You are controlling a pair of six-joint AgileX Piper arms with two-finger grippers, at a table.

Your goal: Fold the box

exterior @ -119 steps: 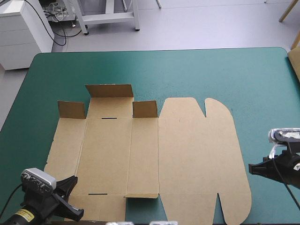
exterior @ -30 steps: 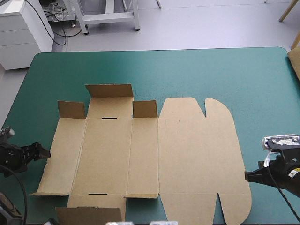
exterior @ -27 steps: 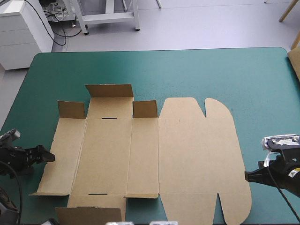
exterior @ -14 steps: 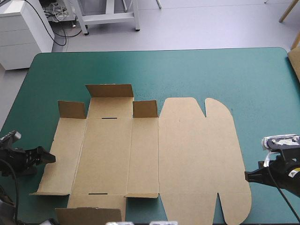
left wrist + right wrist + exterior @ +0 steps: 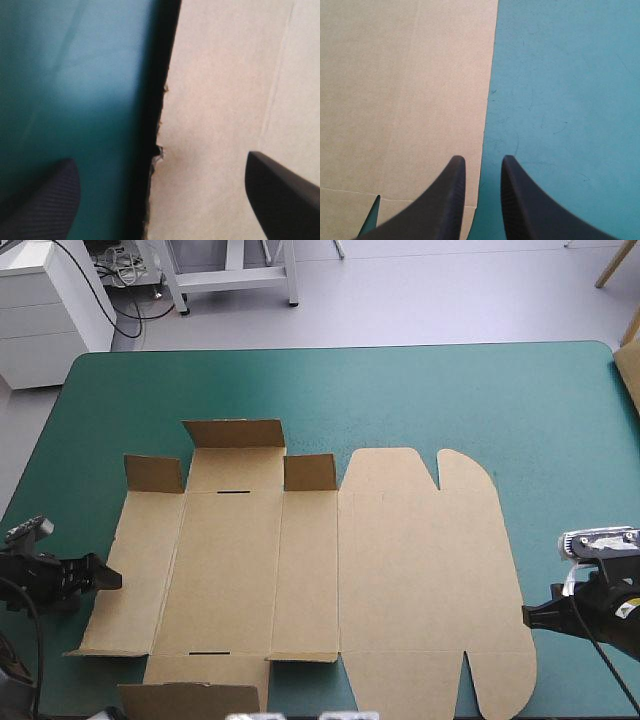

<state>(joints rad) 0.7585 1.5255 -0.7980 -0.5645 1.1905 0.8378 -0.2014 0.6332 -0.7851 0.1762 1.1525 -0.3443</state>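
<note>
1. Left hand [image 5: 157,160]: shifted since earlier from the near-left corner of the box [image 5: 400,560] to its left edge; released, fingers wide apart either side of that edge.
2. Right hand [image 5: 481,159]: at the box's right edge; fingers a narrow gap apart, grasping nothing.
3. Brown box: flat on the teal-green tabletop [image 5: 400,400]; three flaps [image 5: 233,433] raised along its far-left edge.

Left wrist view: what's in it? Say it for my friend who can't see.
The left gripper is open, its black fingers wide apart, with the edge of the brown box running between them. One finger is over the teal-green cover, the other over the board.
</note>
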